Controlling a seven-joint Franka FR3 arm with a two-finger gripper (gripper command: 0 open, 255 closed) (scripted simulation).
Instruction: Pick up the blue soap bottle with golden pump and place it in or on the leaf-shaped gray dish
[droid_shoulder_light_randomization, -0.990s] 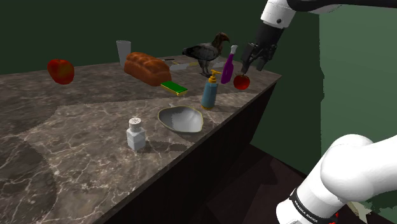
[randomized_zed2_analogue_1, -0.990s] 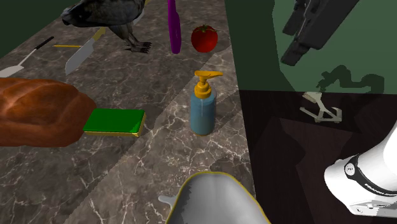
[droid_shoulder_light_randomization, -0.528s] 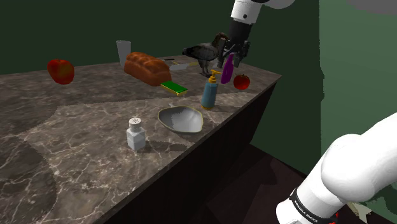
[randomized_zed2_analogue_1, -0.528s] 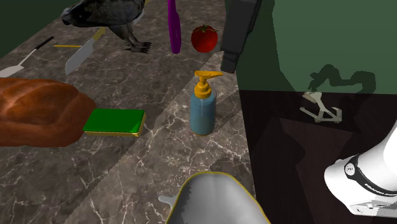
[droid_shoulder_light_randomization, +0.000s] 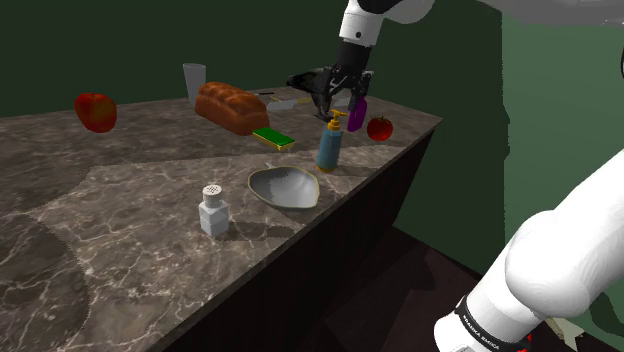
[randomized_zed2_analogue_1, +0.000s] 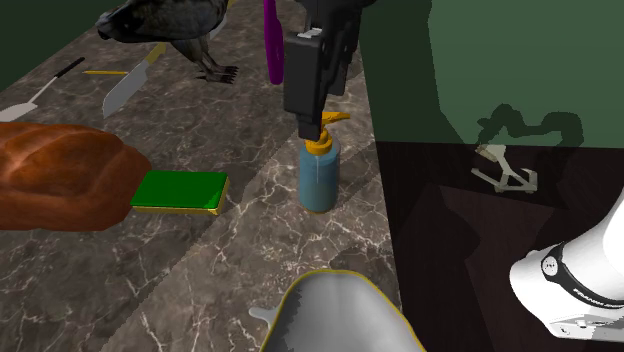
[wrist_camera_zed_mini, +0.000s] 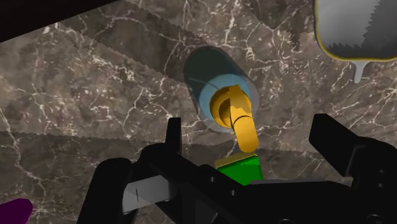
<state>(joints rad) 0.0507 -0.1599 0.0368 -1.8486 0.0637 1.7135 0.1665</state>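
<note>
Shoulder view: gold-rimmed leaf-shaped grey dish (droid_shoulder_light_randomization: 284, 187) sits on dark marble counter (droid_shoulder_light_randomization: 120, 230), blue soap bottle with golden pump (droid_shoulder_light_randomization: 329, 147) upright just beside it, black two-finger hand (droid_shoulder_light_randomization: 337, 108) just above pump, fingers apart, nothing held; approach step, next lower around bottle body, clench.

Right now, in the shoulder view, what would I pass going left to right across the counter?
red fruit → white shaker → grey dish → blue soap bottle → tomato
</note>
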